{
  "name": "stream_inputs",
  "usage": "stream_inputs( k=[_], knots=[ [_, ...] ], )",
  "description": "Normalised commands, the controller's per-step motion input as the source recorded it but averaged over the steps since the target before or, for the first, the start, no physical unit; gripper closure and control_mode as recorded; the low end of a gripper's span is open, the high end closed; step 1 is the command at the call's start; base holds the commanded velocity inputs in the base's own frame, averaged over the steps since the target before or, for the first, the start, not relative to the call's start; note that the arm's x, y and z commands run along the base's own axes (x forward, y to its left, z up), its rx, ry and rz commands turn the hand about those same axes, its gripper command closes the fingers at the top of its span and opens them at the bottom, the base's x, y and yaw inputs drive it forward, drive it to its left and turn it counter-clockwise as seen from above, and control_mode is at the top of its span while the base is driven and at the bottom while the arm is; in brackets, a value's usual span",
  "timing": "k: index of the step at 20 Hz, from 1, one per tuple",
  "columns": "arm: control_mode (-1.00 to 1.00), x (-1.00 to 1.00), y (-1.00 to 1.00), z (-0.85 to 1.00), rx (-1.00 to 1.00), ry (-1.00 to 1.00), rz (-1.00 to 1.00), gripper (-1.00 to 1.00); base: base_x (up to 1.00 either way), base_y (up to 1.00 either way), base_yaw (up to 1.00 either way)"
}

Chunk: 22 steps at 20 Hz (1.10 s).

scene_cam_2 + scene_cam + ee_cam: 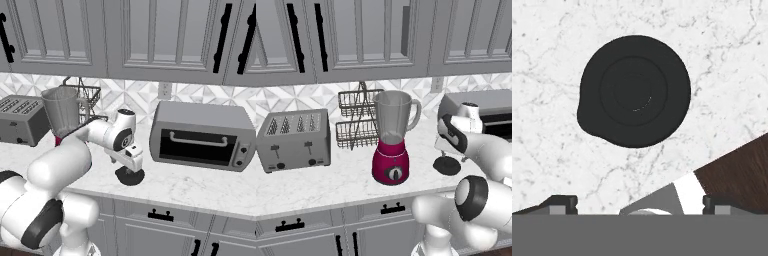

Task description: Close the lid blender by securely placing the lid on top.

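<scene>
Left base view: tall blender (391,145), magenta-red base, clear grey jar with mouth uncovered, on the white marble counter (316,187) between a silver four-slot toaster (293,139) and the small flat round black lid (446,165). Lid lies on the counter right of the blender, under the end effector (448,152). Two-tier wire rack (358,120) behind the jar.

Right base view: adds the silver toaster oven (202,135) right of the lid (130,176); blender (62,112) partly hidden by the arm.

Hand view: lid (634,91) straight below, fingertips (559,202) spread wide, holding nothing, not touching it. No legible labels.
</scene>
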Motion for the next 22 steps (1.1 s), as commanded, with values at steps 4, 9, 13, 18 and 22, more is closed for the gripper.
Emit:
stream_inputs(
  k=[4,9,13,18,22],
  knots=[
    [-1.0,0.1,-0.3,-0.26,0.0,0.0,0.0,-1.0,0.0,0.0,0.0],
    [-1.0,0.17,-0.03,-0.13,0.0,0.0,0.03,-1.0,0.0,0.0,0.0],
    [-1.0,0.21,0.0,-0.21,-0.04,0.0,0.09,-1.0,0.0,0.0,0.0],
    [-1.0,0.09,0.0,-0.21,-0.08,0.0,0.12,-1.0,0.0,0.0,0.0],
    [-1.0,0.04,0.0,-0.2,-0.01,0.0,0.13,-1.0,0.0,0.0,0.0]
  ],
)
